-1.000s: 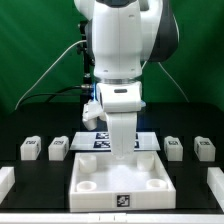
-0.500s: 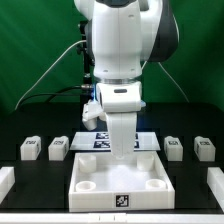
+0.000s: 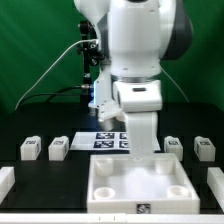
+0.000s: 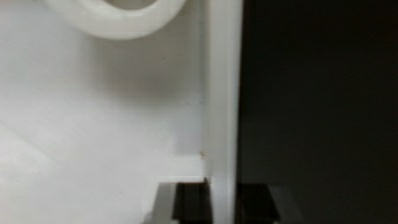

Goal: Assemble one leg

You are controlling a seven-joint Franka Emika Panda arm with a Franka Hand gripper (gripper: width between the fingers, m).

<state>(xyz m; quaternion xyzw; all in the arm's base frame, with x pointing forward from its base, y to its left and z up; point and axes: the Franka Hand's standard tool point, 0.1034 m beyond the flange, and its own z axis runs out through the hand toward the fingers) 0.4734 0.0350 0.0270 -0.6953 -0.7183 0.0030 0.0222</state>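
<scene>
Several small white tagged legs stand in a row on the black table: two at the exterior view's left (image 3: 29,148) (image 3: 58,148) and two at its right (image 3: 173,146) (image 3: 204,148). A large white square tray-like piece (image 3: 105,192) with a raised rim lies in front. My gripper (image 3: 146,152) is at its far rim, well apart from the legs. In the wrist view the gripper (image 4: 221,192) is shut on that rim (image 4: 221,100), with one dark finger (image 4: 187,205) on each side. A round socket (image 4: 125,15) shows inside the tray.
The marker board (image 3: 108,141) lies behind the tray, partly hidden by my arm. Further white parts sit at the exterior view's left edge (image 3: 5,182) and right edge (image 3: 216,182). A green curtain hangs behind.
My arm and the tray-like piece held by its rim have shifted together toward the exterior view's right. The legs have not moved.
</scene>
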